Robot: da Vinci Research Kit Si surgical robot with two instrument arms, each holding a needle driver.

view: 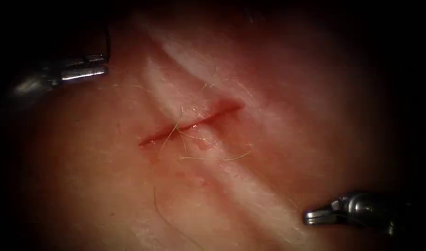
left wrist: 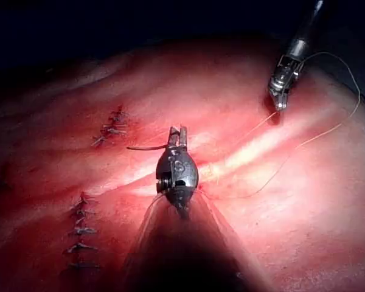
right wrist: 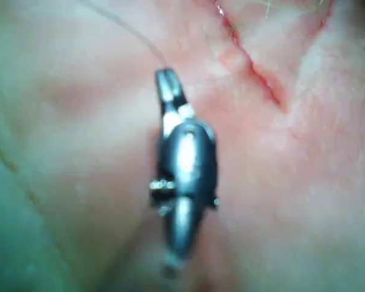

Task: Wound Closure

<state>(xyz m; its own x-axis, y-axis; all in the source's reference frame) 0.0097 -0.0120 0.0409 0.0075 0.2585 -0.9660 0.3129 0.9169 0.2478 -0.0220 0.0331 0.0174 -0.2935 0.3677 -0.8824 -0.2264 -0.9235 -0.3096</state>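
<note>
Steel left gripper (left wrist: 178, 135) pinches the curved needle (left wrist: 147, 147); right gripper (view: 310, 217) closed on thread (left wrist: 316, 137).

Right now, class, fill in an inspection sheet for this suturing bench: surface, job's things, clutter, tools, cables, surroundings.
Surface: tissue with an open cut, red fluid along it.
Job's things: needle out of the tissue, left of the cut; thread lying loose across the cut.
Clutter: two stitched cuts elsewhere on the tissue.
Grippers: left tool shut on the needle, seemingly near one end; right tool, right of the cut, shut, thread leading off its tip.
Cables: nothing seen.
Surroundings: dark, nothing seen.
</note>
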